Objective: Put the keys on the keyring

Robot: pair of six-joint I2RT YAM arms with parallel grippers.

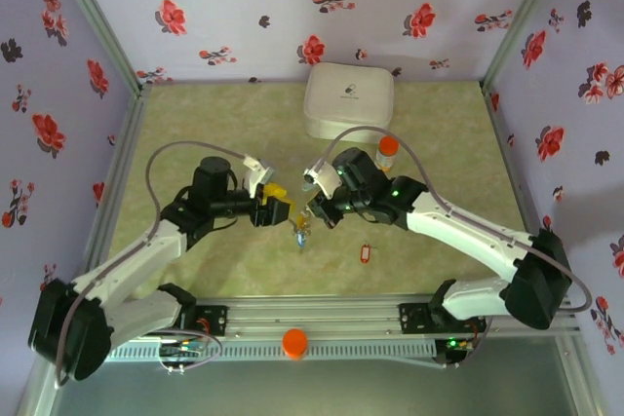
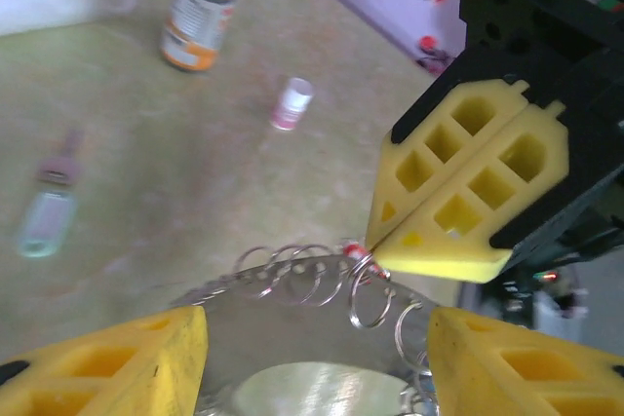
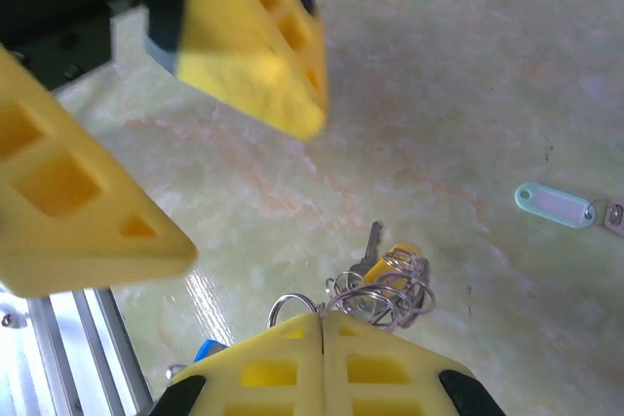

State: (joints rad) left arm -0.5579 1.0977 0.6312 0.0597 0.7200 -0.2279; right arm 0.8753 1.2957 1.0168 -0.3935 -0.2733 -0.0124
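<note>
The left gripper has its fingers spread wide with nothing held between them. It does not hold the keyring at all.

Along the hoop's edge, ahead of the left fingers, runs a fringe of small wire loops, several overlapping. They could snag one another, so that a pull on one drags the whole hoop.

Just beyond the left fingertips, the right gripper is closed tight. Its tips meet on the loops that carry the keys, with a speck of red at the pinch. By its tips I can make out a silvery key, a yellow tag and a bit of blue off to one side. The bite is at the very tips, so I'd judge a slip likely if the wrist twists, and the bunch would drop to the table. The two pairs of yellow fingers are also close together, and a misjudged nudge could knock them and jar the hoop loose.

Well away from the right gripper, a pale blue tag lies flat on the table. A red tag lies beside the right forearm, toward the arm bases. Both are off the ring, and flat as they are, they may skid instead of lifting.
</note>
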